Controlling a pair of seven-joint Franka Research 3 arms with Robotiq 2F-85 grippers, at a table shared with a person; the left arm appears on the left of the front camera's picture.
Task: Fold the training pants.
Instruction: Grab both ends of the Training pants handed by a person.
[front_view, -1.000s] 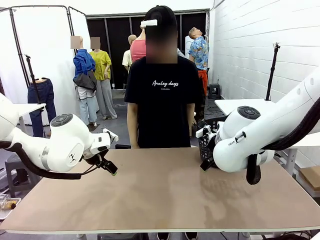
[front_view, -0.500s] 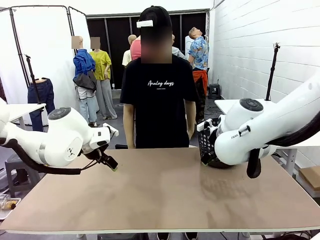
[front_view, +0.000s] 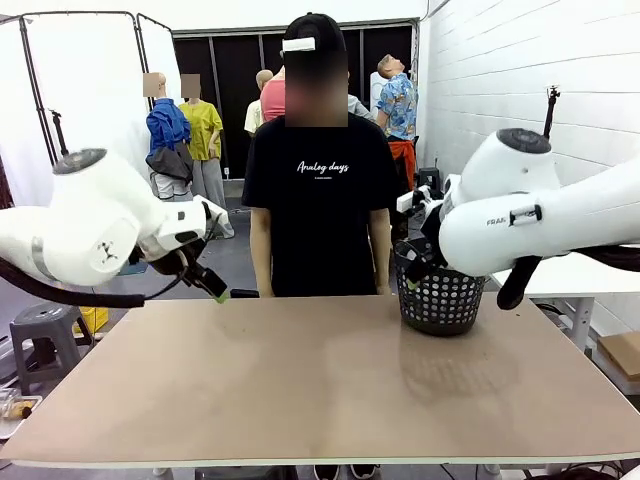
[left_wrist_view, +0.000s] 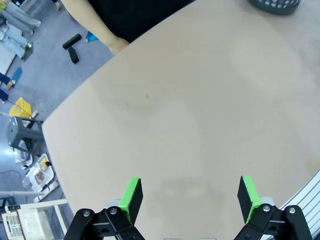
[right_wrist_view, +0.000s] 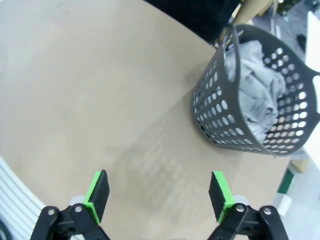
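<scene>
Clearly, right wrist view shows training pants (right_wrist_view: 251, 92) in basket (right_wrist_view: 220, 120); both claws (left_wrist_view: 190, 192) (right_wrist_view: 158, 187) gape empty.

Tan table (front_view: 300, 380), dark perforated basket (front_view: 440, 300) at its far right.

One basket (front_view: 441, 301), one training pants (right_wrist_view: 251, 89), one person (front_view: 320, 205).

The 2 arms are raised, wrists angled downward; left gripper (left_wrist_view: 190, 194) and right gripper (right_wrist_view: 158, 192) both gape wide, holding nothing.
</scene>
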